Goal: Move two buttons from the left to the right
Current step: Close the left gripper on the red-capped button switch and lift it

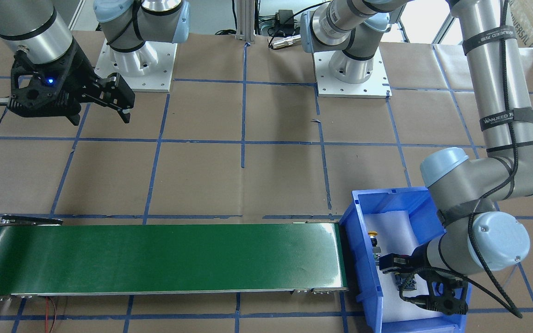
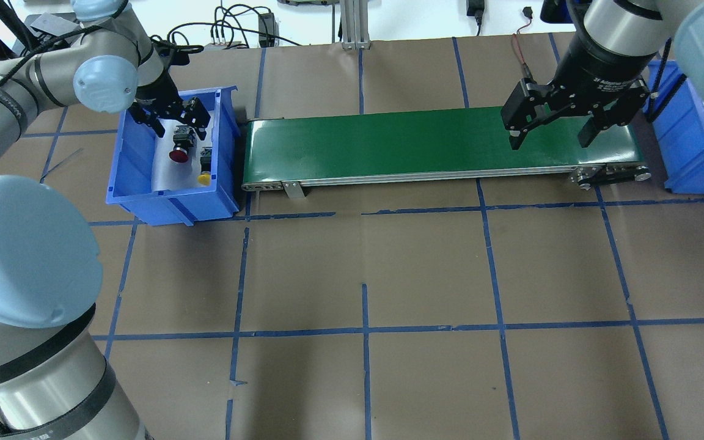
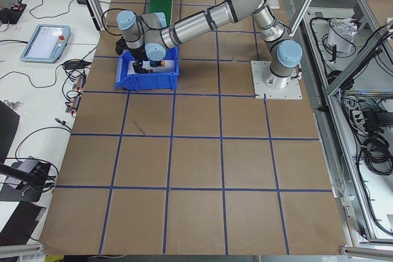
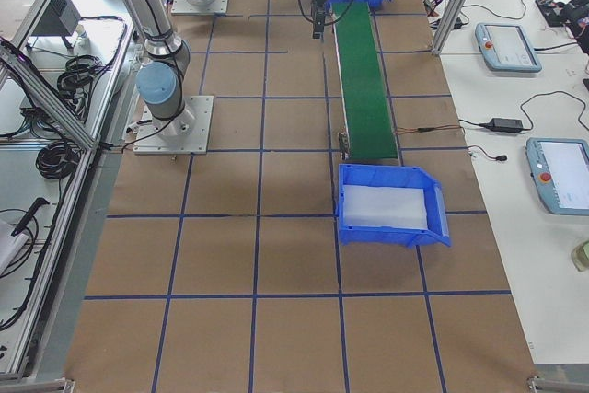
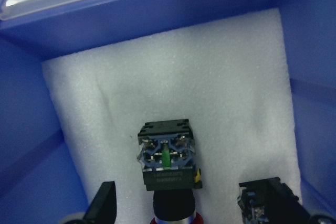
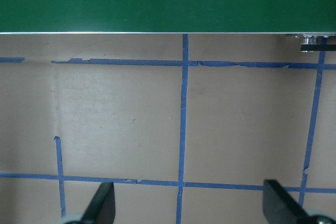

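Observation:
The red mushroom-capped button [image 2: 179, 150] and the yellow-capped button [image 2: 205, 174] lie on white foam in the blue bin [image 2: 126, 177] at the table's left end. My left gripper [image 2: 175, 121] is open and low inside this bin, just over the red button. In the left wrist view the red button's contact block [image 5: 165, 156] sits between my open fingers [image 5: 102, 205], and the other button's block [image 5: 270, 203] is at the lower right. My right gripper [image 2: 550, 137] is open and empty, hovering above the table beside the green conveyor belt [image 2: 419, 143].
A second blue bin [image 2: 688, 165] with white foam stands past the belt's right end; it also shows in the exterior right view [image 4: 391, 227]. Brown paper with blue tape lines covers the table. The two arm bases stand on white plates [image 1: 352, 85].

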Robot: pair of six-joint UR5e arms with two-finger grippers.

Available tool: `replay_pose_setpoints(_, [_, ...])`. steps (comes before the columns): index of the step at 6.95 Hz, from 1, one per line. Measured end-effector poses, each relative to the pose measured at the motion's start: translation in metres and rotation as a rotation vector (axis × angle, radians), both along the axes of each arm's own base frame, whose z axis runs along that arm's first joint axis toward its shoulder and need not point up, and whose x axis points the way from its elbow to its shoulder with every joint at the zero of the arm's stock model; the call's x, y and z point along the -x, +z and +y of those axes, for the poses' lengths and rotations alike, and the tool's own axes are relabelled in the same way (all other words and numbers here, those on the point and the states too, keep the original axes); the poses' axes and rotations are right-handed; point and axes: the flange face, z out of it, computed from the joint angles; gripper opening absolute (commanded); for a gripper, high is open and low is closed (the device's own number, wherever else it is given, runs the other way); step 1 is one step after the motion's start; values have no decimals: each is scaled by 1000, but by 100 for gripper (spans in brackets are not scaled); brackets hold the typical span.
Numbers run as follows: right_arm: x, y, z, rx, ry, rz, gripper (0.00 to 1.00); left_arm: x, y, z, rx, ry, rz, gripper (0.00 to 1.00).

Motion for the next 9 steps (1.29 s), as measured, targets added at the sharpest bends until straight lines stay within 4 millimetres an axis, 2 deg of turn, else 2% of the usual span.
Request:
replay_pose_setpoints(1, [0, 0, 0, -1, -1, 1, 100, 0, -7, 0, -9, -1, 1, 98])
replay_pose_setpoints(2, [1, 0, 0, -1, -1, 1, 100, 0, -13, -1, -19, -1, 2, 89])
replay_pose_setpoints(3, [1, 0, 0, 0, -1, 0, 100, -1, -20, -1, -28, -1, 3, 51])
replay_pose_setpoints(4, [1, 1, 0, 1, -1, 0, 100, -2, -22, -2, -31, 1, 3, 20])
replay_pose_setpoints(5, [1, 1, 0, 2, -1, 0, 100, -3, -22, -3, -29, 4, 2, 14])
replay_pose_setpoints(7, [1, 1, 0, 0, -1, 2, 100, -5, -12, -6, -9, 9, -2, 14])
replay_pose_setpoints(8, [1, 0, 0, 0, -1, 2, 100, -5, 4, -6, 10, 10, -9, 14])
replay_pose_setpoints(9, [1, 0, 0, 0, -3, 2, 100, -4, 28, -1, 25, 11, -14, 14])
